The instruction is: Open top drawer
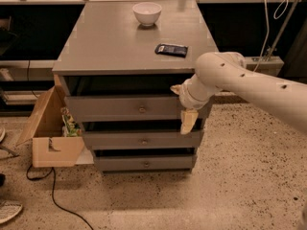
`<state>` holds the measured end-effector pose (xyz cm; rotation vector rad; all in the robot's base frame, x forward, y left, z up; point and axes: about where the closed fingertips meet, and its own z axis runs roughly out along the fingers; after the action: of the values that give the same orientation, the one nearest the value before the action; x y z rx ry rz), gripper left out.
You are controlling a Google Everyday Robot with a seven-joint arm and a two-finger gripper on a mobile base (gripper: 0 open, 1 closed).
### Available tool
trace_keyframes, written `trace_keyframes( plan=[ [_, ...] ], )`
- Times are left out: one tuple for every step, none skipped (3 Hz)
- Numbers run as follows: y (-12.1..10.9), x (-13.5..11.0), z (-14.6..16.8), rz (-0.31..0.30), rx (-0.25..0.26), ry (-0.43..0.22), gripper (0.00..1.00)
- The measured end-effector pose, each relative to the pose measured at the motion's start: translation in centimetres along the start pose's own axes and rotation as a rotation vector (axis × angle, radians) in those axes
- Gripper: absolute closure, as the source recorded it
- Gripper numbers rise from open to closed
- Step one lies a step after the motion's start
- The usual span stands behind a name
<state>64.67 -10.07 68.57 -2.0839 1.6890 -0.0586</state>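
Observation:
The top drawer [110, 108] is the widest grey drawer of the cabinet, with a small round knob [142, 109] at its centre and a dark gap above its front. Two narrower grey drawers [139, 140] sit below it. My gripper [183, 105] is at the right end of the top drawer's front, right of the knob and apart from it. Its cream fingers [188, 121] are spread open, one pointing up-left and one down, holding nothing. The white arm comes in from the right.
A white bowl [147, 12] and a dark flat packet [171, 50] lie on the cabinet top [110, 42]. An open cardboard box [53, 145] stands against the cabinet's left side. A cable [57, 202] and a shoe [7, 211] lie on the speckled floor.

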Motion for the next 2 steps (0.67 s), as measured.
trace_keyframes(
  plan=[
    [-2.4,0.4,1.9,0.022,0.008,0.029,0.00],
    [-3.9,1.0,4.0,0.051,0.003,0.071,0.00]
  ],
)
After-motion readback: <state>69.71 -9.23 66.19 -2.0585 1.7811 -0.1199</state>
